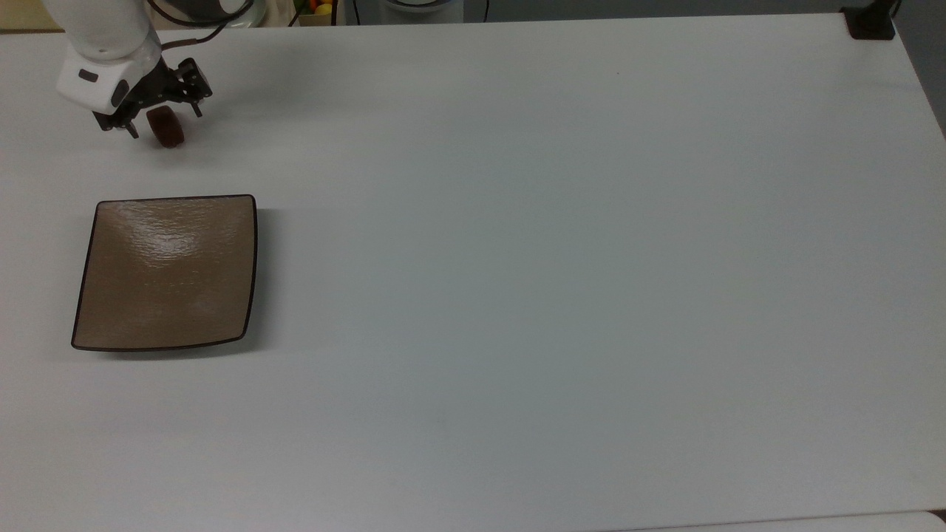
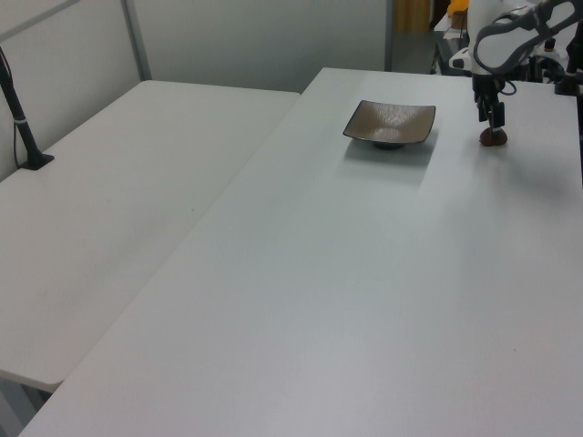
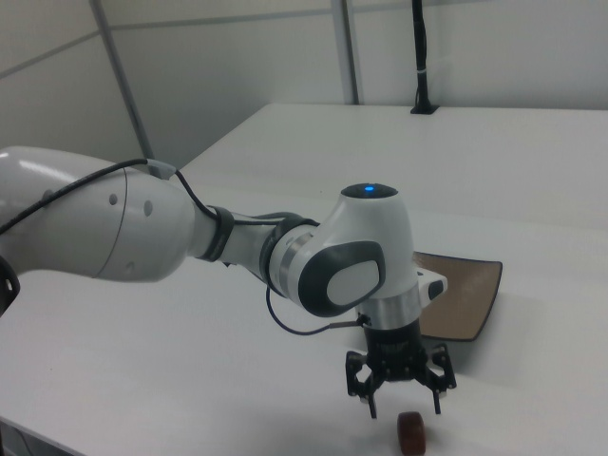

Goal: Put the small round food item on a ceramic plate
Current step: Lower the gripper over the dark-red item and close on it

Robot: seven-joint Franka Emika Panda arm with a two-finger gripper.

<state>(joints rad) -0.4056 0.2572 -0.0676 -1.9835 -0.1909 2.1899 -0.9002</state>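
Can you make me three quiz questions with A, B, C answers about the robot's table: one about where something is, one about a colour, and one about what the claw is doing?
1. Where is the small round food item?
A. On the table
B. On the plate
C. Under the plate

2. What colour is the square ceramic plate?
A. Blue
B. Tan-brown
C. Green

3. How is the claw?
A. Shut on the plate
B. Holding a cup
C. Open around the food

Answers:
1 A, it lies on the white table, apart from the plate.
2 B, glossy tan-brown with a dark rim.
3 C, its fingers stand spread either side of the lump.
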